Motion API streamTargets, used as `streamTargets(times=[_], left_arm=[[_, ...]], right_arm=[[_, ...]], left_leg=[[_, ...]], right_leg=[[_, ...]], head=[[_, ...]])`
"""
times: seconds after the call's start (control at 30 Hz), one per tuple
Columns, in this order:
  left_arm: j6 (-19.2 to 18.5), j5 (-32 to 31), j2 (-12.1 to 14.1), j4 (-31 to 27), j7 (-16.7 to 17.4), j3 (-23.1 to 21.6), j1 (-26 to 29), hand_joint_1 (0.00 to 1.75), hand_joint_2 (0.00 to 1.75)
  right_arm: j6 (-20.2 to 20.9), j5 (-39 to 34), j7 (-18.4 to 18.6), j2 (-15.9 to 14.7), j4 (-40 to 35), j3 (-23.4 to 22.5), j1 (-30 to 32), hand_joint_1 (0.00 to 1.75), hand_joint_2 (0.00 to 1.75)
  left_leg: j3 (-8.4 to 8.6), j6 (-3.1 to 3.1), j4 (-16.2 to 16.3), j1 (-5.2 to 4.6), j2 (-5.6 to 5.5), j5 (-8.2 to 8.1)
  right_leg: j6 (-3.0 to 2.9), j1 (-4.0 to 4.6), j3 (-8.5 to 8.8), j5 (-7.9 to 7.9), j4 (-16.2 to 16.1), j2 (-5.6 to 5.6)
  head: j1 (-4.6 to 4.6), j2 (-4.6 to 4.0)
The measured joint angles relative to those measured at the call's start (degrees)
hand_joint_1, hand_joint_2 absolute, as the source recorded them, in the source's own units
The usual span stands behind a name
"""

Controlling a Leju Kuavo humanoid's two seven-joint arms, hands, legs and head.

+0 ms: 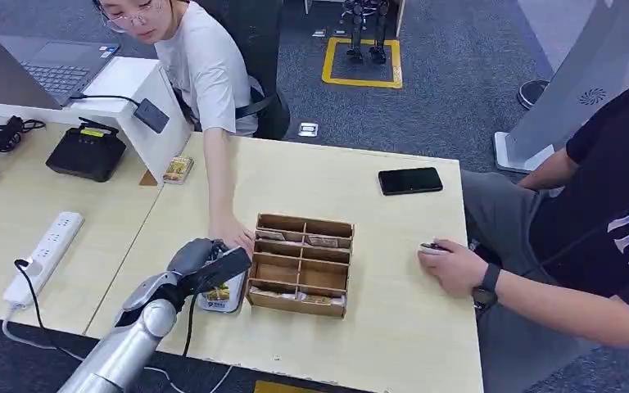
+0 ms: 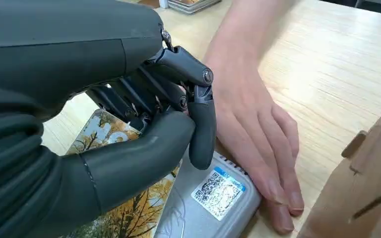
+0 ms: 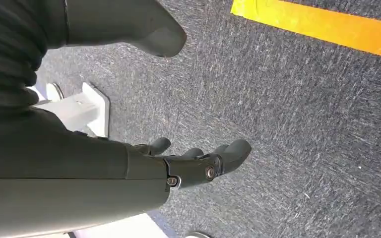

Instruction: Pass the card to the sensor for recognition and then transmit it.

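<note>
My left hand [image 1: 203, 264] hovers low over the table just left of the wooden box and holds a card. The card [image 2: 121, 218] shows yellow autumn trees and sits pinched between my thumb and curled fingers [image 2: 201, 124]; the same card [image 1: 218, 292] peeks out below the hand. Its edge overlaps the sensor [image 2: 213, 203], a flat grey-white pad with a QR sticker, which lies on the table [image 1: 377, 327] under my hand. My right hand [image 3: 198, 163] hangs over grey carpet with its fingers apart and nothing in them.
A person's hand [image 2: 258, 134] lies flat on the table beside the sensor. A wooden compartment box [image 1: 301, 264] holding cards stands right of it. Another person's hand [image 1: 450, 266] rests at the right edge. Black phone [image 1: 409, 180] is farther back; a power strip [image 1: 45, 254] lies at left.
</note>
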Motion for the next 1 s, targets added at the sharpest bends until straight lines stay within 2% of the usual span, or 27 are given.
streamTargets(times=[0.17,0.67,1.0], left_arm=[[1.75,2.80,-0.22,0.00,0.07,0.02,0.01,1.75,1.75],[7.76,4.94,-1.60,0.00,-0.92,0.44,0.02,1.75,1.75],[8.77,4.64,-2.03,0.00,-0.96,0.55,0.02,1.75,1.75]], right_arm=[[-0.07,0.00,0.00,0.00,0.00,0.00,0.00,0.00,1.75],[-0.37,0.00,0.00,0.00,0.00,-0.02,-0.05,0.00,1.75],[-0.52,0.00,0.00,0.00,0.00,-0.02,-0.15,0.00,1.75]], left_leg=[[0.00,0.00,0.00,0.00,0.00,0.00],[-0.01,0.00,0.00,0.00,-0.01,0.00],[-0.01,0.00,0.00,0.00,-0.01,0.00]], right_leg=[[0.00,0.00,0.00,0.00,0.00,0.00],[0.00,0.00,0.01,0.00,0.00,-0.01],[0.00,0.00,0.01,0.00,0.00,-0.02]], head=[[0.00,0.00],[0.00,0.00],[0.00,0.00]])
